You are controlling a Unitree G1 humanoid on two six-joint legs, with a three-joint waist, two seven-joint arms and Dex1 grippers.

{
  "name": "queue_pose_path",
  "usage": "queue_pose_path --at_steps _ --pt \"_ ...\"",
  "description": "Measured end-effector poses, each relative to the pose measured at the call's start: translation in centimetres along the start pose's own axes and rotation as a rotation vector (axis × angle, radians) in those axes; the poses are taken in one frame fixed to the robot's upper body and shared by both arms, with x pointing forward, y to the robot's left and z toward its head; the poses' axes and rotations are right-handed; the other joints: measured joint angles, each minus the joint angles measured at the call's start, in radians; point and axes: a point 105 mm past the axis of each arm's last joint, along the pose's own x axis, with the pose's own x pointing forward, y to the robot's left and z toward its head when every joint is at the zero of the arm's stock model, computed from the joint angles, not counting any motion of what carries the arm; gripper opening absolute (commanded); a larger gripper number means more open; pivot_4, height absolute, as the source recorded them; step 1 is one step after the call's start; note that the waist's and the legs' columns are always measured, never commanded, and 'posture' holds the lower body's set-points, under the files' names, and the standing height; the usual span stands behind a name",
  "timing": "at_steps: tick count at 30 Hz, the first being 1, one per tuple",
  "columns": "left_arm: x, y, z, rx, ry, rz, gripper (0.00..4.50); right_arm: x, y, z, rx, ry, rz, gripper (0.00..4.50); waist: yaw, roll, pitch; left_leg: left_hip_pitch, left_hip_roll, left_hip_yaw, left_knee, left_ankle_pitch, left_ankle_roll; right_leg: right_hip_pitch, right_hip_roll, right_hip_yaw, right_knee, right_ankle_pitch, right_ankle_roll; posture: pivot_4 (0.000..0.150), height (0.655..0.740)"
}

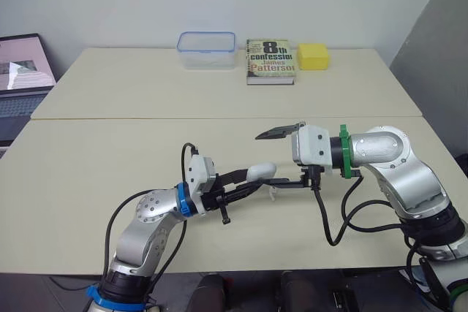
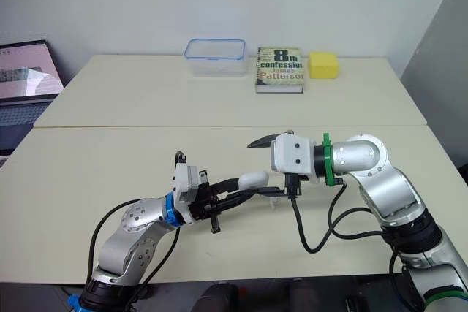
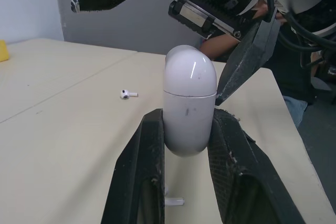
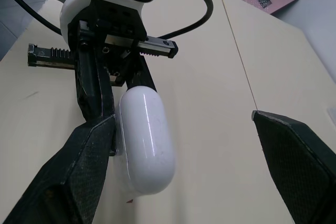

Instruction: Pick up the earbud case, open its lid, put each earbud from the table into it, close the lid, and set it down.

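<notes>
White case: the earbud case (image 1: 259, 172) is held above the front table (image 1: 110, 151), near its middle; its lid is closed, with the seam showing as a thin line below the rounded top.
Case contents: hidden by the closed lid.
Clear box: a clear box (image 1: 206, 50) with a blue rim stands at the far edge of the back table; nothing can be made out inside it.
Left gripper: the left gripper (image 1: 248, 183) is clamped on the lower half of the case, one black finger on each side, and the lid end sticks out past the fingertips.
Right gripper: the right gripper (image 1: 265, 158) is spread wide and grips nothing. Its lower finger (image 4: 84, 156) lies along the side of the case, touching or just beside it; the upper finger (image 4: 294, 150) stands well apart.
Earbuds: the near earbud (image 3: 174, 201) lies on the table just under the held case; the far earbud (image 3: 127, 94) lies on the table farther off.
Other things: a book (image 1: 270, 61) lies just beside the clear box, a yellow block (image 1: 313, 56) is next to the book, and a laptop (image 1: 22, 78) stands open off the table's left edge.
In the way: only the right gripper's lower finger is close to the lid.
</notes>
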Motion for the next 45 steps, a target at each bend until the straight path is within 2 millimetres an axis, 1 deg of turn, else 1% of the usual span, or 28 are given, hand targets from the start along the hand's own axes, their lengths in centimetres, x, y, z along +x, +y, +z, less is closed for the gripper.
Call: queue_pose_path --at_steps 11,18,31,45 --pt "-0.1 0.0 0.0 0.021 0.011 -0.005 0.75 -0.7 -0.5 -0.1 0.017 0.035 0.024 4.35 0.0 0.0 0.0 0.0 0.0 0.0 0.0 0.0 0.0 0.0 0.0 0.0 0.0 0.0 0.0 0.15 0.74" --pt "-0.3 0.1 -0.1 0.033 0.017 -0.004 0.75 -0.9 -1.0 0.6 0.019 0.022 0.026 4.35 0.0 0.0 0.0 0.0 0.0 0.0 0.0 0.0 0.0 0.0 0.0 0.0 0.0 0.0 0.0 0.15 0.74" --pt "-0.4 -0.2 -0.3 0.043 0.031 -0.027 0.75 -1.1 -1.1 0.8 0.043 0.006 0.036 4.35 0.0 0.0 0.0 0.0 0.0 0.0 0.0 0.0 0.0 0.0 0.0 0.0 0.0 0.0 0.0 0.15 0.74" --pt "-0.5 -0.4 -0.6 0.038 0.037 -0.031 0.75 -1.5 -1.6 0.4 0.058 0.014 0.01 4.35 0.0 0.0 0.0 0.0 0.0 0.0 0.0 0.0 0.0 0.0 0.0 0.0 0.0 0.0 0.0 0.15 0.74"
